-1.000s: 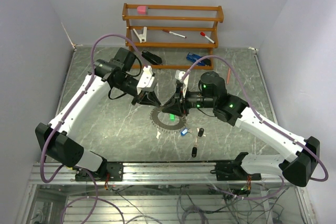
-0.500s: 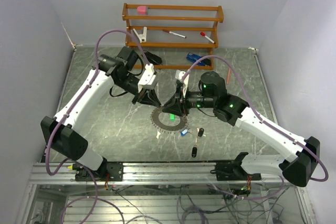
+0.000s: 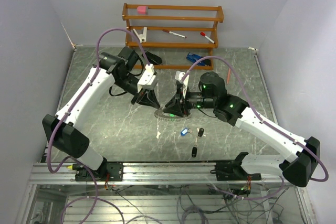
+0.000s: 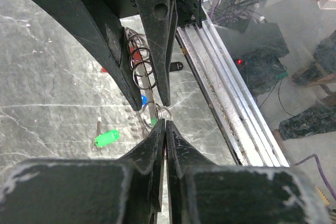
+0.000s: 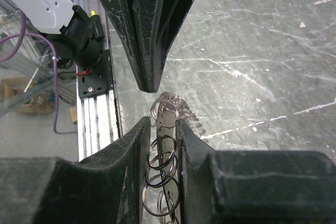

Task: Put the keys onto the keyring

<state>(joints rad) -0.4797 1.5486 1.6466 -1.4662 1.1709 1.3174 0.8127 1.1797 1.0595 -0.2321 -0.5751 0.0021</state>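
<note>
The keyring (image 3: 167,114) is off the table and stands on edge between the two grippers. My right gripper (image 3: 176,107) is shut on its flat metal band (image 5: 169,129), with small split rings hanging along it. My left gripper (image 3: 152,100) is shut, its tips (image 4: 165,123) just short of the ring's end and holding nothing. A green key (image 4: 106,138) lies on the table below. A blue key (image 3: 184,131) and two black keys (image 3: 200,132) (image 3: 193,152) lie loose nearer the front edge.
A wooden rack (image 3: 173,24) stands at the back with red-capped markers, a clip and a pink block. A black stapler (image 3: 151,57) and a blue object (image 3: 194,57) lie before it. The metal rail (image 4: 220,77) runs along the near edge.
The keyring was already held up off the table before, its open face more to the top camera; now my right gripper has tipped it up on edge. The left arm's elbow has swung inward, its gripper staying by the ring.
</note>
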